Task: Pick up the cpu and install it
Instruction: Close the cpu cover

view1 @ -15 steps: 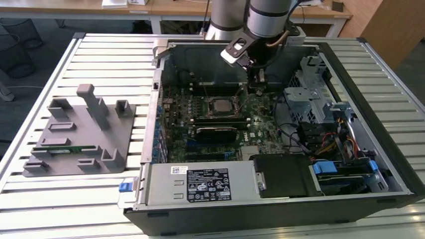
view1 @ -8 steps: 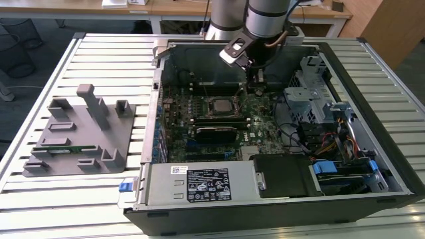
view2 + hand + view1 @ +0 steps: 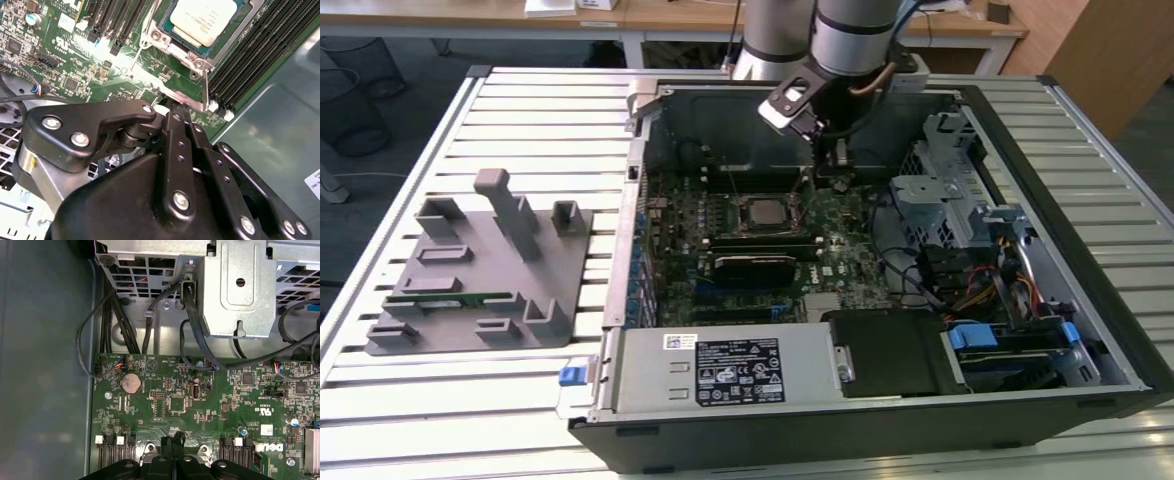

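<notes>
1. On the exterior view's left, a gray fixture (image 3: 520, 262) rests on the slatted table (image 3: 400, 150). A green memory stick (image 3: 451, 297) lies in it, well apart from me.
2. Next comes the open computer case (image 3: 630, 240), lying on its side with its motherboard (image 3: 847, 250) facing up.
3. The cpu (image 3: 765, 210) is near the middle of that board. It sits flat in its socket, silver top up. In the second wrist view the metal socket frame (image 3: 175, 47) surrounds it.
4. Just to the exterior view's right of the cpu, my gripper (image 3: 833, 172) hangs low over the board, pointing straight down. I am not holding the chip.
5. My fingers (image 3: 172, 140) are pressed together, and I see nothing between them. In the second wrist view their tips are at a corner of the socket frame, beside a thin metal lever (image 3: 205, 90). I cannot tell whether they touch it.
6. In the first wrist view a round coin cell (image 3: 131, 382) sits on the board beyond my tips.
7. Further right in the exterior view, a gray drive cage (image 3: 945, 195) stands inside the case, with bundled cables (image 3: 974, 285) nearby.
</notes>
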`<state>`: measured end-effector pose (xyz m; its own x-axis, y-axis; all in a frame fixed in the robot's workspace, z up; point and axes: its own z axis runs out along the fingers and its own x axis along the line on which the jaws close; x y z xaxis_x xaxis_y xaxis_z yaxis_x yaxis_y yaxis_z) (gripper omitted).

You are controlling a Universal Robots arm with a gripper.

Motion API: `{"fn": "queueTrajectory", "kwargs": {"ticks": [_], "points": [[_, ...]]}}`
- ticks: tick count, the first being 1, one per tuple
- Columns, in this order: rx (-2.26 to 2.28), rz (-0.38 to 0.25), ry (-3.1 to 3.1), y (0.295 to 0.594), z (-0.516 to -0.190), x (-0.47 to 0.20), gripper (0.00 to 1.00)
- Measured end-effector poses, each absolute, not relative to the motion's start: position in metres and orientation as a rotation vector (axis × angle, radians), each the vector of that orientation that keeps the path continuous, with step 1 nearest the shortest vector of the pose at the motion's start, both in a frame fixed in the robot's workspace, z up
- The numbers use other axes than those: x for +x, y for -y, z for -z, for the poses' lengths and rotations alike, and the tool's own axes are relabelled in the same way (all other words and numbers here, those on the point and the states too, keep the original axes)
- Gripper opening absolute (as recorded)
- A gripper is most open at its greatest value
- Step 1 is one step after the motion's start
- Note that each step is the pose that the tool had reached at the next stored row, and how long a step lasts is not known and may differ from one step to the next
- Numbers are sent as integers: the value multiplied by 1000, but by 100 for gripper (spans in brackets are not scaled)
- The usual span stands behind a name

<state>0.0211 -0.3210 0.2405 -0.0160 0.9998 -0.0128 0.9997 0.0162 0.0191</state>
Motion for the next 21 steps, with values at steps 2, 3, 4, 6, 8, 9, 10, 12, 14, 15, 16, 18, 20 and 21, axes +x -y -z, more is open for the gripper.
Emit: {"fn": "queueTrajectory", "kwargs": {"ticks": [2,3,4,6,8,9,10,12,14,15,16,18,20,21], "points": [[2188,-7,-2223,321,-240,20,11],[2188,-7,-2223,321,-240,20,11],[2188,-7,-2223,321,-240,20,11],[2188,-7,-2223,321,-240,19,11],[2188,-7,-2223,321,-240,19,11],[2188,-7,-2223,321,-240,19,11],[2188,-7,-2223,321,-240,19,11],[2188,-7,-2223,321,-240,18,11],[2188,-7,-2223,321,-240,18,11],[2188,-7,-2223,321,-240,18,11],[2188,-7,-2223,321,-240,17,11],[2188,-7,-2223,321,-240,17,11],[2188,-7,-2223,321,-240,16,11],[2188,-7,-2223,321,-240,16,11]]}}
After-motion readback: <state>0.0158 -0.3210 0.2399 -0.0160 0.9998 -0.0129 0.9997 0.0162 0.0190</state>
